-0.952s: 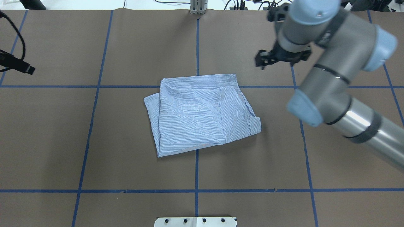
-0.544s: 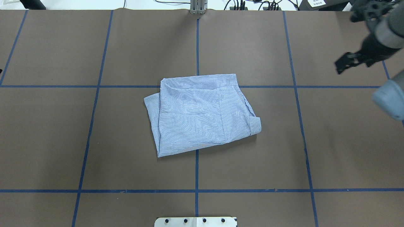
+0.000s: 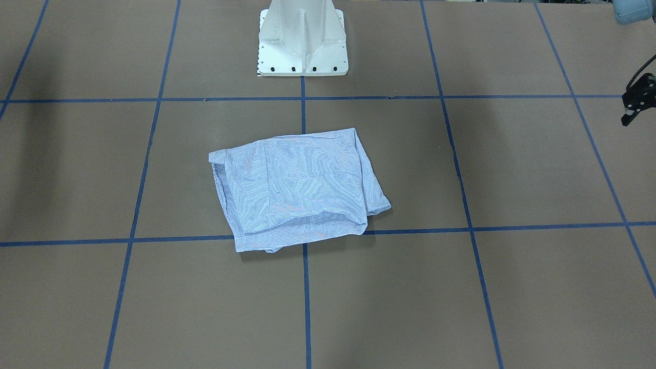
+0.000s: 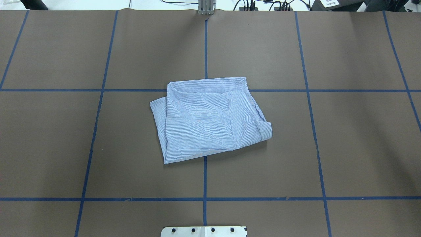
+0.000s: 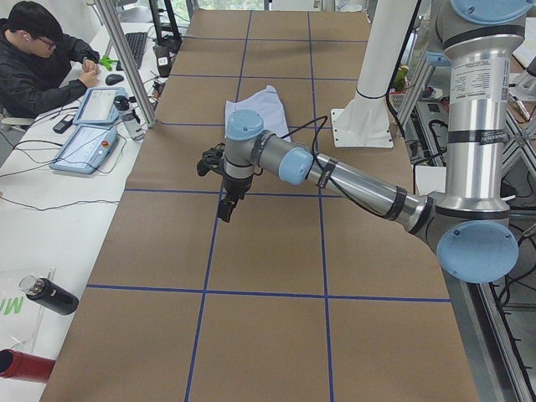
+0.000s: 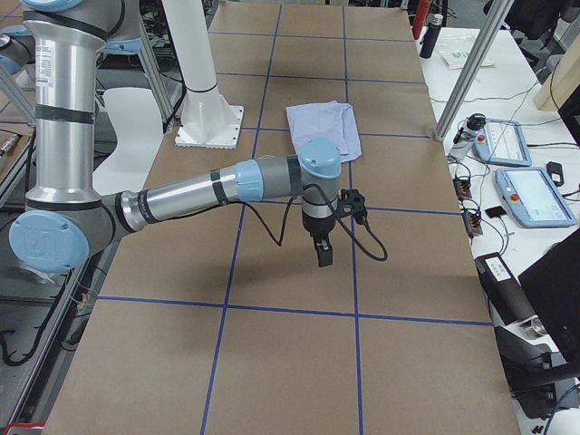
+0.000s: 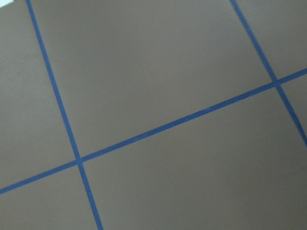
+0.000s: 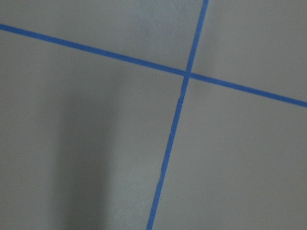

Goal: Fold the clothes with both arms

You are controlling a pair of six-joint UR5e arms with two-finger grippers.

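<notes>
The clothes, one light blue striped shirt (image 4: 207, 118), lie folded into a rough rectangle at the table's middle, also visible in the front-facing view (image 3: 297, 189). Neither arm touches it. My left gripper (image 3: 629, 115) hangs at the table's left end, half cut off by the frame edge; the left side view shows it (image 5: 224, 208) pointing down above the brown mat. My right gripper (image 6: 323, 252) hangs over the right end, far from the shirt (image 6: 324, 127). I cannot tell whether either gripper is open or shut. Both wrist views show only mat and blue tape lines.
The white pedestal base (image 3: 302, 56) stands behind the shirt. A person (image 5: 42, 59) sits at a side desk with a teach pendant (image 5: 84, 142); a dark bottle (image 5: 50, 295) lies near it. Another pendant (image 6: 535, 195) sits beside the first.
The right arm has swung out to the right and left the overhead view. The left gripper has left it at the left edge. The shirt has not moved.
</notes>
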